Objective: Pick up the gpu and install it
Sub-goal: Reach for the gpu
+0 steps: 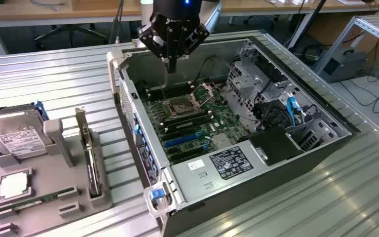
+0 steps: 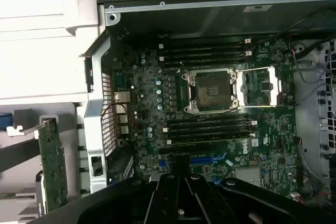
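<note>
GPU (image 1: 89, 158) is standing upright on its long edge in a slot of the grey holder tray (image 1: 51, 195), with its silver bracket end pointing toward twelve o'clock in the exterior view; it is sitting at about eight o'clock from the middle of the open computer case (image 1: 143, 148), just beside the case's near wall and apart from the arm. In the wrist view the GPU (image 2: 53, 169) is showing its green board and shiny bracket outside the case's perforated rear panel (image 2: 107, 114). Nothing is touching it. The gripper (image 1: 171, 69) is hanging over the far end of the case, at about twelve o'clock from the motherboard (image 1: 189, 123), with its fingers pressed together into one narrow tip and pinching nothing. In the wrist view the gripper (image 2: 180, 179) is pointing down over the board near the blue expansion slot (image 2: 205, 159), with the open processor socket (image 2: 212, 90) lying further along. On the tray, a hard drive (image 1: 12, 133) is resting at about ten o'clock from the GPU, a processor chip (image 1: 15, 185) at about eight o'clock, and a RAM stick (image 1: 25, 203) just in front of that chip. Tray and case are both sitting on a slatted metal table (image 1: 57, 84).
</note>
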